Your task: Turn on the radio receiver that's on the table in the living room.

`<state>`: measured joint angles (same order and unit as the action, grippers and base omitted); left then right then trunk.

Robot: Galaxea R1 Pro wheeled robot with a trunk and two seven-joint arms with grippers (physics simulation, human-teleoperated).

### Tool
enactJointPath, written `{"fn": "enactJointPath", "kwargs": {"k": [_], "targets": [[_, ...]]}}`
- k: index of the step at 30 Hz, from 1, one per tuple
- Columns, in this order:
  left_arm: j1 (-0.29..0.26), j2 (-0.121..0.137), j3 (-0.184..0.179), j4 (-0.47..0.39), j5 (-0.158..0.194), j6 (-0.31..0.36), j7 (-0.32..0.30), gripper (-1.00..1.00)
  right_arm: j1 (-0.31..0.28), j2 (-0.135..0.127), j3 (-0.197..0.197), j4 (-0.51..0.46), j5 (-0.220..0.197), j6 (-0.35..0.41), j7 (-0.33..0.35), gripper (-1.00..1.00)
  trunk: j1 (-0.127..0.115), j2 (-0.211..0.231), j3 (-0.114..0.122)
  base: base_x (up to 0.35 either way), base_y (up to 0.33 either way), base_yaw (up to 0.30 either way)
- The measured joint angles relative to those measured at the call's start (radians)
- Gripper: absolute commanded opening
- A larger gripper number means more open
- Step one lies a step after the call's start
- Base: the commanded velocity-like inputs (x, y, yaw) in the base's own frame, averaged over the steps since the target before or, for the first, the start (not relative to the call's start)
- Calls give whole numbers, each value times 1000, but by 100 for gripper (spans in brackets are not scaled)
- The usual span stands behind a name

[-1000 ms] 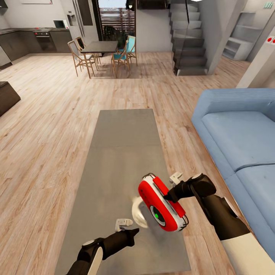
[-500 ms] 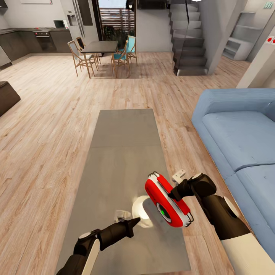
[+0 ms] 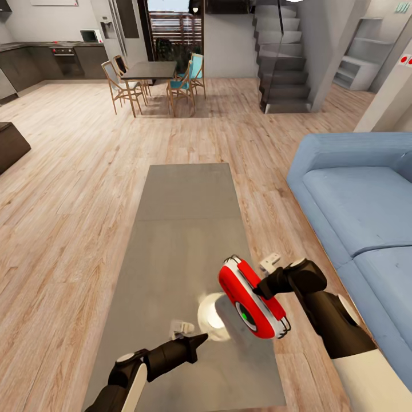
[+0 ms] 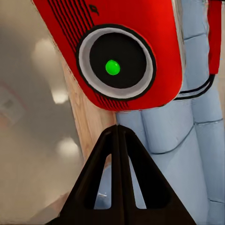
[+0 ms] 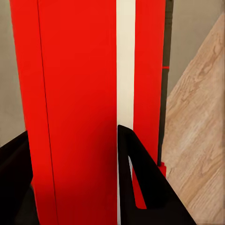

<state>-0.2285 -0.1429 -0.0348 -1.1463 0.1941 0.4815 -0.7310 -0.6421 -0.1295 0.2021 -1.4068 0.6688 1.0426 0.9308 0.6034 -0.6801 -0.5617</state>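
Above the table's (image 3: 171, 240) near end we find the radio (image 3: 252, 297) tilted, dial lit green, clamped by the right gripper (image 3: 260, 286). Beside the radio, the left gripper (image 3: 197, 341) points at it, fingers pressed together.

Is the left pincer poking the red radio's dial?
Apart. The left wrist view shows floor and sofa between the shut left pincer and the radio.

Head camera: I looked forward and down along the table (image 3: 183, 229). Left wrist camera: sat near, facing the radio receiver (image 4: 117, 56) dial. Right wrist camera: pressed close against its edge (image 5: 84, 108). All three shared the receiver.
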Motion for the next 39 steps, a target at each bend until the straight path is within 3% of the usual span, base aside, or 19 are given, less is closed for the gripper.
{"fn": "enactJointPath", "kwargs": {"k": [7,13,20,21,22,23,24,26,28,30,34,39], "targets": [[0,3,1,16,-1,0,-1,-100,0,8,-11,-12,0,4,-23,-100,0,0,0,0,0,0],[0,2,1,16,-1,0,-2,-100,0,42,-15,-4,-3,3,-56,-100,0,0,0,0,0,0],[0,4,0,16,-1,0,-5,-100,-1,81,-55,29,-11,-45,-95,-100,0,0,0,0,0,0],[0,4,0,17,-1,-1,-5,-100,0,178,-93,123,12,-161,-268,-100,0,0,0,0,0,0],[0,5,0,18,-1,-1,-5,-100,0,198,-98,104,2,-187,-268,-100,0,0,0,0,0,0],[0,5,-1,19,-1,-2,-5,-100,-1,203,-98,104,-47,-187,-268,-100,0,0,0,0,0,0],[0,6,-1,19,-1,-2,-5,-100,0,207,-99,117,-44,-187,-272,-100,0,0,0,0,0,0],[0,5,0,19,-1,-3,-6,-100,-1,221,-103,135,10,-225,-291,-100,0,0,0,0,0,0],[0,5,0,19,-1,-3,-6,-100,0,232,-107,152,-28,-222,-297,-100,0,0,0,0,0,0],[0,5,0,19,-1,-3,-7,-100,0,243,-120,182,-12,-254,-309,-100,0,0,0,0,0,0],[0,6,0,20,-1,-3,-7,-100,0,252,-159,260,-25,-317,-331,-100,0,0,0,0,0,0],[0,6,0,27,-1,-4,-7,-100,0,253,-165,322,-24,-355,-357,-100,0,0,0,0,0,0]]}}
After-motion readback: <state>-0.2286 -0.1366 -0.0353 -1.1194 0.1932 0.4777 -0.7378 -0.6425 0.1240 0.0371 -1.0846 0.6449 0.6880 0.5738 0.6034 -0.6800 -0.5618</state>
